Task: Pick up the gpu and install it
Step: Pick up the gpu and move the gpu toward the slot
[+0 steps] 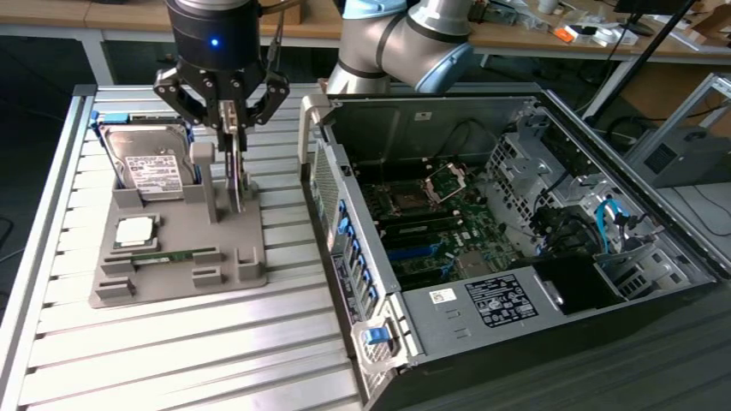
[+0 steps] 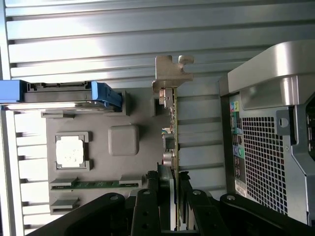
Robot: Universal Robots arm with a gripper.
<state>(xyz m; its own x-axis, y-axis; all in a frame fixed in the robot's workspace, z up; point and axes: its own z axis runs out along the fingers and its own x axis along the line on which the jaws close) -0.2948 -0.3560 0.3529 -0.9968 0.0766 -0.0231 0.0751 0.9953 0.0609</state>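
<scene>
gpu (image 1: 236, 188) upright in tray (image 1: 171, 287), w/in pincer (image 1: 233, 141)

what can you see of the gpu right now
The gpu is a thin tan-brown circuit card standing upright on edge in the grey holder, near the hard drive. Seen edge-on in the wrist view, it has small components on one face and a silvery metal bracket capping one end. The gripper is closed on its upper edge, with a finger against each face.
</scene>
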